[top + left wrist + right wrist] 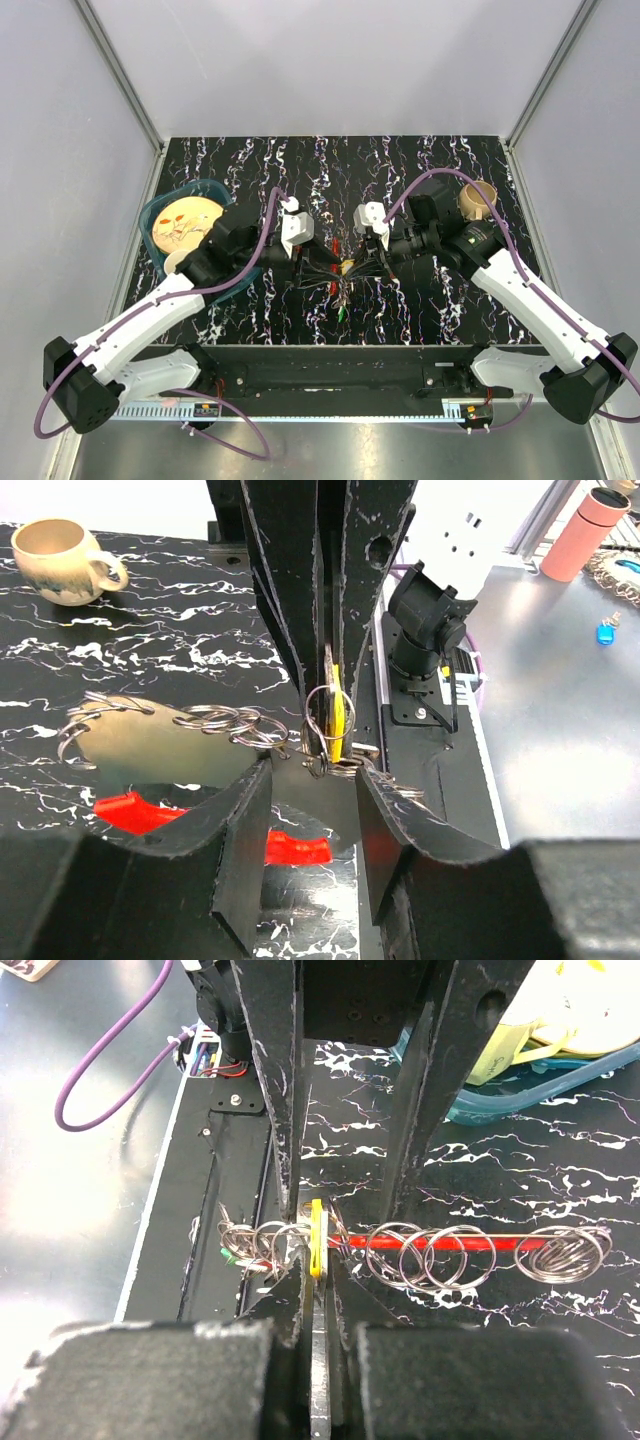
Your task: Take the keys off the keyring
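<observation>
Any lettering is too small to read. The desk (430, 310) is black with white marbling, boxed in by pale grey walls (330, 60) on metal posts. Well left of the mug (477, 198), about mid-desk, the two hands meet at the keyring (340, 272), a chain of wire loops with a red piece (130, 812) (a green key (342, 312) shows just at its near side). Farther left of the mug sits a teal tub holding dishes. The right hand (318, 1285) is pinched tight on a yellow-headed key (316, 1240) among the loops. The left hand (312, 785) stands about half apart around the bunch; whether it presses it I cannot tell. Only the left wrist view shows a pink flask (585, 530) and a blue tag (605, 633), off the desk and far across from the mug. Both wrist views show the loops strung out in a row.
</observation>
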Available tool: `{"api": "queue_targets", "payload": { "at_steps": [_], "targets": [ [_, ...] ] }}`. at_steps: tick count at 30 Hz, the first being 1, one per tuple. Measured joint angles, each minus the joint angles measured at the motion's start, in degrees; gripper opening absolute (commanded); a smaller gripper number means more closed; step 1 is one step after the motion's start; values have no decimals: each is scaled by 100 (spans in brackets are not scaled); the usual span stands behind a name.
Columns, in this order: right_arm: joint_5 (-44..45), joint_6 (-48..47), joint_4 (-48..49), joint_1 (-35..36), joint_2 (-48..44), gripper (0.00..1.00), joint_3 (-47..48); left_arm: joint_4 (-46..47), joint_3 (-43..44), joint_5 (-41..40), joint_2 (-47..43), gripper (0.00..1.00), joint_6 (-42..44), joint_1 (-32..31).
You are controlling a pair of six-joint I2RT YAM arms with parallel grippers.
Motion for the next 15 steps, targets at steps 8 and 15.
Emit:
{"api": "queue_targets", "payload": {
  "at_steps": [8, 15],
  "targets": [
    [39, 136, 70, 0, 0, 0, 0, 59, 0, -313, -164, 40, 44, -11],
    [133, 236, 118, 0, 0, 0, 0, 133, 0, -452, -162, 37, 46, -61]
  ]
}}
